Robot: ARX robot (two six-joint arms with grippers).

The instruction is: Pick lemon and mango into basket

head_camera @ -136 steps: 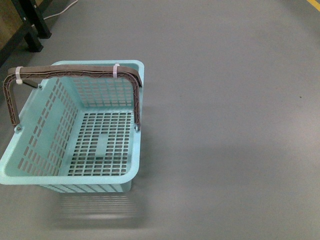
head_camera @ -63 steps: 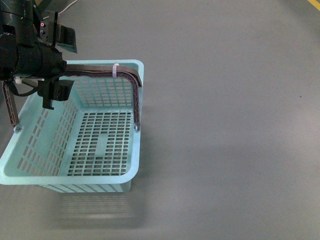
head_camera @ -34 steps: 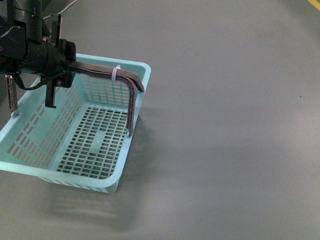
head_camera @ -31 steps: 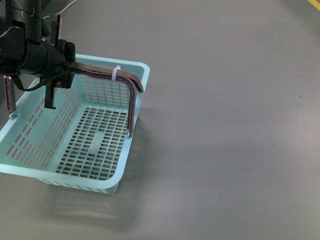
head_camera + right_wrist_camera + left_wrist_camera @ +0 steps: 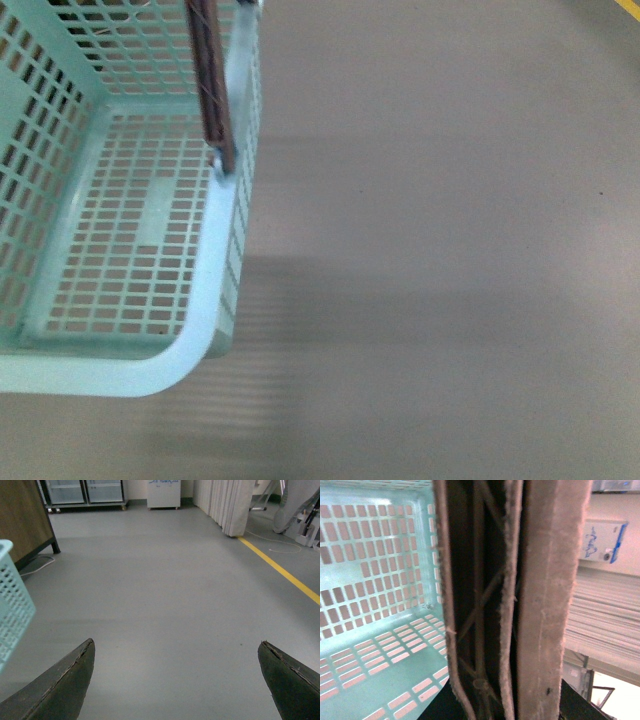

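The light blue-green basket (image 5: pixel 215 300) fills the left of the front view, lifted close to the camera and empty. Its brown handle (image 5: pixel 212 80) runs up out of the frame. In the left wrist view that handle (image 5: pixel 520 600) fills the middle, held in my left gripper (image 5: pixel 505 700), with the basket's slotted floor (image 5: pixel 375 610) behind it. My right gripper (image 5: pixel 177 680) is open over bare floor, and a corner of the basket (image 5: pixel 12 605) shows at the side of that view. The lemon and the mango are out of view.
Grey floor (image 5: pixel 450 250) spreads to the right of the basket. The right wrist view shows a yellow floor line (image 5: pixel 280 570), a wooden cabinet (image 5: pixel 22 520), glass-door fridges (image 5: pixel 85 492) and white curtains (image 5: pixel 230 505) at the far end.
The basket has risen off the floor and come much closer to the front camera. My left arm, seen gripping the handle earlier, has left the front view.
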